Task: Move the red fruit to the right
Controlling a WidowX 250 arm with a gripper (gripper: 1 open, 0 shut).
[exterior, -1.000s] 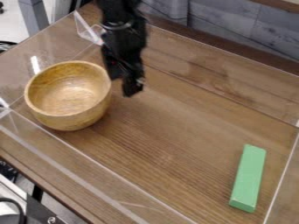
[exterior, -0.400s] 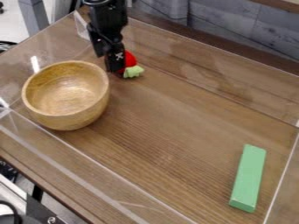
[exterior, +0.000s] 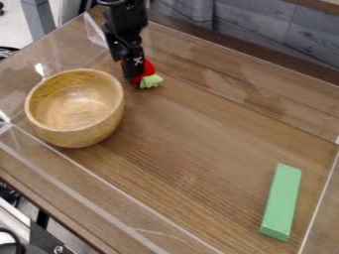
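Observation:
The red fruit point(exterior: 149, 71), a small glossy strawberry-like toy with a green leafy cap, lies on the wooden table just right of the bowl's far side. My black gripper point(exterior: 130, 68) hangs straight down right beside it on its left. The fingers stand open and cover part of the fruit's left side. Nothing is held between them.
A round wooden bowl point(exterior: 75, 106) sits at the left, close to the gripper. A long flat green block point(exterior: 281, 201) lies at the front right. Low clear plastic walls point(exterior: 79, 189) ring the table top.
The arm has moved back and to the left from just right of the bowl's right rim, and the red fruit now shows beside the fingers. Since the last earlier frame it has barely moved.

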